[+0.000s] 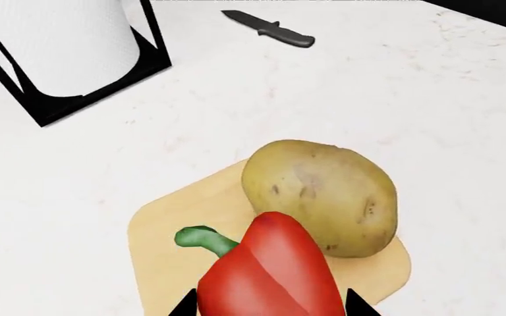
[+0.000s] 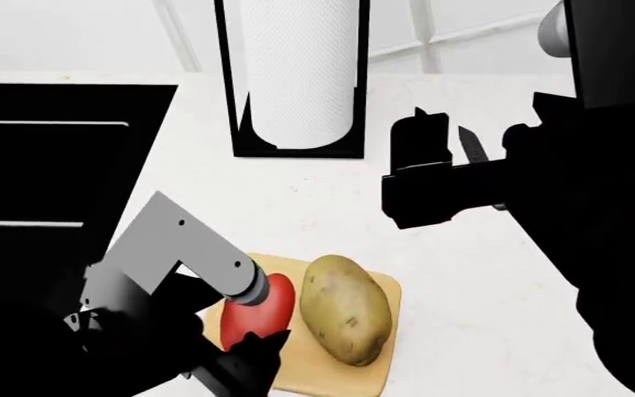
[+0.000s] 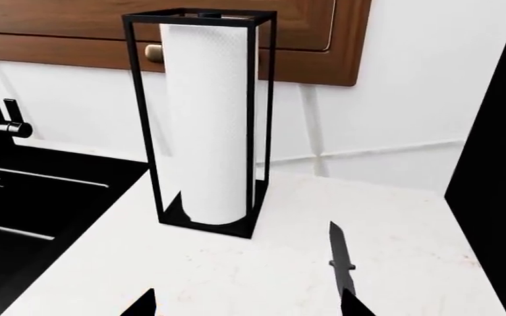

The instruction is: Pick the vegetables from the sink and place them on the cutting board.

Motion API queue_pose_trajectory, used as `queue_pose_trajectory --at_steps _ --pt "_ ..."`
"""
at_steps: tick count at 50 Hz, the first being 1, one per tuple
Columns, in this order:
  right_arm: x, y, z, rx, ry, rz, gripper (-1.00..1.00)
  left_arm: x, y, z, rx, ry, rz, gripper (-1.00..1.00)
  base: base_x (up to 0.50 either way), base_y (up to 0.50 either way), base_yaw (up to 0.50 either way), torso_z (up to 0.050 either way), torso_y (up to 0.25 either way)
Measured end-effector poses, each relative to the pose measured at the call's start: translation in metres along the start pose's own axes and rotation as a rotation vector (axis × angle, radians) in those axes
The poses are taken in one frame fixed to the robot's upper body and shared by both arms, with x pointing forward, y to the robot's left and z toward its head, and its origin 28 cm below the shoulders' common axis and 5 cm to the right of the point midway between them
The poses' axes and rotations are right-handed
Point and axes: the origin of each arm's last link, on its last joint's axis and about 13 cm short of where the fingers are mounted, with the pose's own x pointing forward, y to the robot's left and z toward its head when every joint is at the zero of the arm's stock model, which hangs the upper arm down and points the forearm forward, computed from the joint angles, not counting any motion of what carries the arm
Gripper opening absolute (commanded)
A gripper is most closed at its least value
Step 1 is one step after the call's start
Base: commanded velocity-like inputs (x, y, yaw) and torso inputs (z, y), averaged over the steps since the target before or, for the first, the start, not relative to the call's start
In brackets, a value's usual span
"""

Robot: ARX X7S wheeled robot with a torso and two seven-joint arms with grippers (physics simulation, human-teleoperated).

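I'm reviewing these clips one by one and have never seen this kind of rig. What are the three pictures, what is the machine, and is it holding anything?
These are simulator renders of a wheeled robot with two arms. One picture comes from a camera on its head, looking down over both arms; the other two come from cameras near each gripper.

On the white counter lies a small wooden cutting board with a potato on it. The left gripper is at the board with its jaws on either side of a red bell pepper, which appears gripped right beside the potato.

The right gripper hangs open above the counter, holding nothing. Nearby stand a paper towel roll in a black frame and a black knife. The black sink is to the left.
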Motion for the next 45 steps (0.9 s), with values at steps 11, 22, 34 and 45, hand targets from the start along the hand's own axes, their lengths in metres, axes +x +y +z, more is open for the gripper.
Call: queue_pose_trajectory --at_steps 11,22,34,45 --pt "0.0 0.0 -0.002 0.003 0.005 0.002 1.0 0.007 0.002 0.002 0.004 0.005 0.011 -1.0 0.0 0.0 0.0 0.0 0.0" --pt "0.0 -0.001 -0.004 0.006 0.01 0.003 1.0 0.01 0.005 0.001 0.006 0.014 0.026 -1.0 0.0 0.0 0.0 0.0 0.0" --pt "0.0 -0.001 -0.006 0.01 0.016 0.004 1.0 0.008 0.004 0.003 0.003 0.009 0.029 1.0 0.0 0.0 0.0 0.0 0.0" --pt "0.0 -0.001 -0.007 0.013 0.019 0.004 1.0 0.002 0.002 0.009 -0.001 -0.012 0.025 1.0 0.0 0.0 0.0 0.0 0.0"
